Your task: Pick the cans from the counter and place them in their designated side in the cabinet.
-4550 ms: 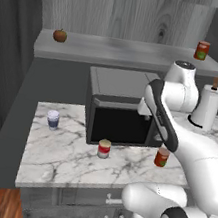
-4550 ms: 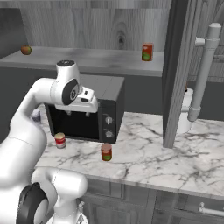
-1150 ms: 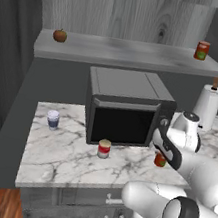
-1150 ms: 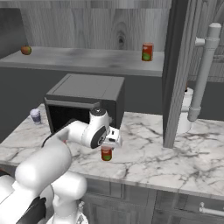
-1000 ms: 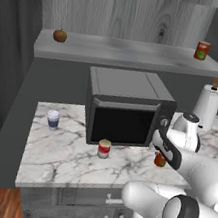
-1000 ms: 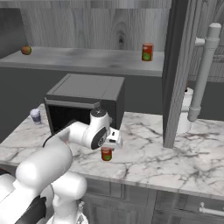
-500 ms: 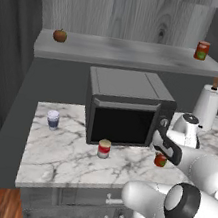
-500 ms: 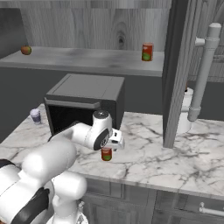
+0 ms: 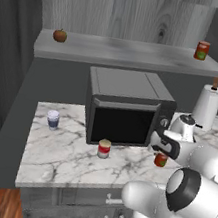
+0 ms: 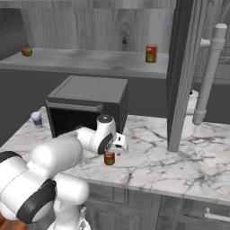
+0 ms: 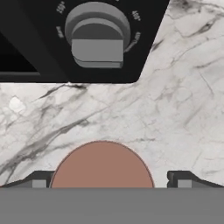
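On the left of the cabinet point(image 9: 130, 59) shelf we see an apple point(image 9: 59, 35); below it, on the marble bench point(image 9: 56, 157), stands a white cup with a blue band point(image 9: 53, 119). Next comes the black microwave point(image 9: 125, 114), and just in front of its door one can point(image 9: 104, 149), red-and-white with a tan top, upright on the bench. Further right our fingers point(image 9: 163, 152) hang directly over a second can, the orange-red one point(image 9: 161, 160), which stands on the bench near the microwave's right front corner. From the hand view its round tan top point(image 11: 102, 165) sits between the two tips, one on each side, the left right up against the can's edge and the right with a gap to it, so the fingers are not closed on it. The microwave's dial point(image 11: 97, 35) is just above. On the shelf's right end stands a third can point(image 9: 202, 50), and below it a paper towel roll point(image 9: 206, 107).
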Robot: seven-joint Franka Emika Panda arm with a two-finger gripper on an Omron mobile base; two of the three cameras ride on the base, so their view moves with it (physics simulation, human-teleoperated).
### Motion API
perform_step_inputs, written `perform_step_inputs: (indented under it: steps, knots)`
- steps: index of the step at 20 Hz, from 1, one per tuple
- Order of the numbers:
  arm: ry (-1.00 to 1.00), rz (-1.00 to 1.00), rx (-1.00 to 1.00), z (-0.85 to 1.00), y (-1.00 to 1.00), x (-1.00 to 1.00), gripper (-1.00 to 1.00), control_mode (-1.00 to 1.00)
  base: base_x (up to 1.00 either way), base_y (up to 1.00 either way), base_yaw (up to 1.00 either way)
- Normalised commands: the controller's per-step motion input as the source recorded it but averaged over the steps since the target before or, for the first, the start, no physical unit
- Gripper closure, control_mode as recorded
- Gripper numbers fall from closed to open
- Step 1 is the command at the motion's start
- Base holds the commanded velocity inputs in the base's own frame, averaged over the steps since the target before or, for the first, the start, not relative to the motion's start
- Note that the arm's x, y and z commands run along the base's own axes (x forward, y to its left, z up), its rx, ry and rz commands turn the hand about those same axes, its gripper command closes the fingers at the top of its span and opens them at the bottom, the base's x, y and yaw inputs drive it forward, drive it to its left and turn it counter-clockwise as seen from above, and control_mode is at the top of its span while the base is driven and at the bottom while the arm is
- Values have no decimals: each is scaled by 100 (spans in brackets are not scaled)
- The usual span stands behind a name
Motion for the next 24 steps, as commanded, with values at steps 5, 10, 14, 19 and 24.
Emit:
perform_step_inputs:
  steps: [5,10,14,19,24]
  knots:
    - [2,0,0,-18,0,2,100,-100,0,0,0]
    - [0,0,0,-2,-1,0,100,-100,0,0,0]
    - [-4,0,0,0,0,-2,100,-100,0,0,0]
    - [-12,1,1,14,0,-18,100,-100,0,0,0]
    - [-15,2,1,15,-1,-39,100,-100,0,0,0]
